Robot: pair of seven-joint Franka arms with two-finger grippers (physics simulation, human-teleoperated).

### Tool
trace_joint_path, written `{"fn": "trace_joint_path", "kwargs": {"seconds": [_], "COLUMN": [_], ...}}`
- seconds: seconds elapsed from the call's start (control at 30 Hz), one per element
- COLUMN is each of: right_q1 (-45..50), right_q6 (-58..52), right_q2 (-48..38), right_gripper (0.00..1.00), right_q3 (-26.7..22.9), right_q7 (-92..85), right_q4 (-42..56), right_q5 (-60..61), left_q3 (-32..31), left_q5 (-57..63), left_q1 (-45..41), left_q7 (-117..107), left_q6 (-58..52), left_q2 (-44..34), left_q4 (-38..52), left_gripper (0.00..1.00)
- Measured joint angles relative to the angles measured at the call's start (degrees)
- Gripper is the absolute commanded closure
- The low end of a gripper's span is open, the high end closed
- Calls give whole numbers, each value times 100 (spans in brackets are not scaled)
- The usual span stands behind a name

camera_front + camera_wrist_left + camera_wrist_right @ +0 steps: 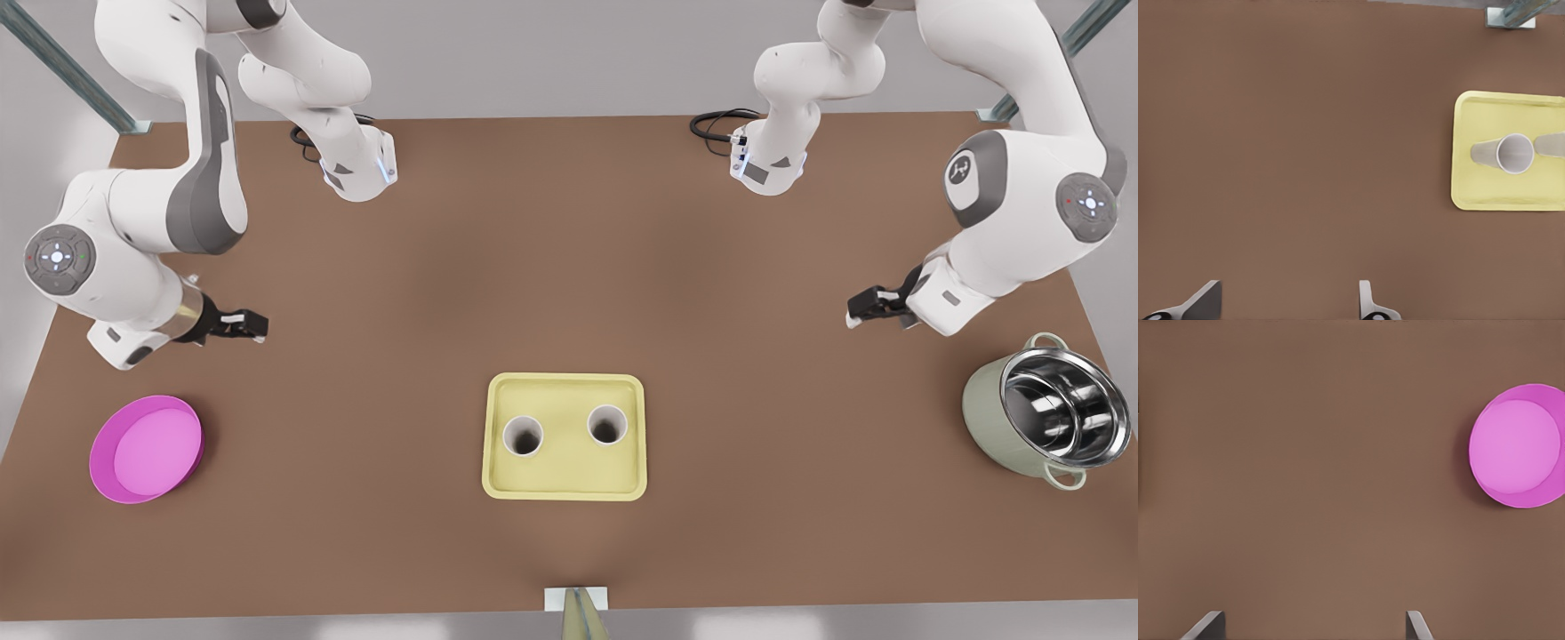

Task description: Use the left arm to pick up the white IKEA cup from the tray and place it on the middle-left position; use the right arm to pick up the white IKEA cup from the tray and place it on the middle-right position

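At the bottom edge of the front view, a small metal bracket (576, 601) is being seen at the near border of the brown worktop (569, 267). Just beyond it, in the lower middle of the frame, the pale yellow tray (564, 480) is being carried flat by the worktop. Two cups are being borne upright on the tray, side by side and apart: the first white cup (523, 436) toward the front view's left and the second white cup (607, 425) toward its right. Neither cup is being touched by an end effector.

At the lower left of the front view a round magenta bowl (147, 449) is being shown, and at the lower right a pale green pot (982, 411) with a shiny steel inside.

Farther back, the right end effector (258, 327) is being held above the worktop at the front view's left, near the bowl, with its fingers (1208, 625) being held released and wide apart. The left end effector (855, 313) is being held at the front view's right, well apart from the tray, with its fingers (1205, 301) likewise being held spread and nothing between them.
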Motion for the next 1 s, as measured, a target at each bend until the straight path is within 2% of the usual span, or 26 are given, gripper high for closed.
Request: {"fn": "trace_joint_path", "kwargs": {"seconds": [0.1, 0.17, 0.27, 0.4, 0.53, 0.63, 0.77, 1.0], "right_q1": [0, -7, 286, 852, 942, 1086, 1502, 1985], "right_q6": [179, 268, 488, 1062, 1804, 2158, 2621, 3162], "right_q2": [4, 13, 324, 1146, 2021, 2668, 3094, 4164], "right_gripper": [0, 0, 0, 0, 0, 0, 0, 0], "right_q3": [-15, 1, 48, 117, 464, 634, 666, 712], "right_q7": [-19, -24, -2, 82, 159, 222, 432, 898], "right_q4": [1, 4, 37, 132, 446, 1039, 1309, 2683], "right_q5": [-1, -1, -10, -24, -25, -27, -32, -27], "left_q3": [-168, -689, -984, -1022, -1020, -999, -976, -923], "left_q5": [6, 103, 545, 1106, 1310, 1475, 1660, 1760], "left_q1": [44, 187, -979, -1692, -2072, -2150, -2149, -2194], "left_q7": [78, 43, -242, -752, -1223, -1527, -1859, -2289], "left_q6": [150, 193, 424, 968, 1374, 1693, 2135, 3081], "left_q2": [-24, 248, 1285, 2510, 3185, 3514, 3819, 4299], "left_q4": [36, 240, 967, 1708, 1810, 1796, 1812, 2131], "left_gripper": [0, 0, 0, 0, 0, 0, 0, 0]}}
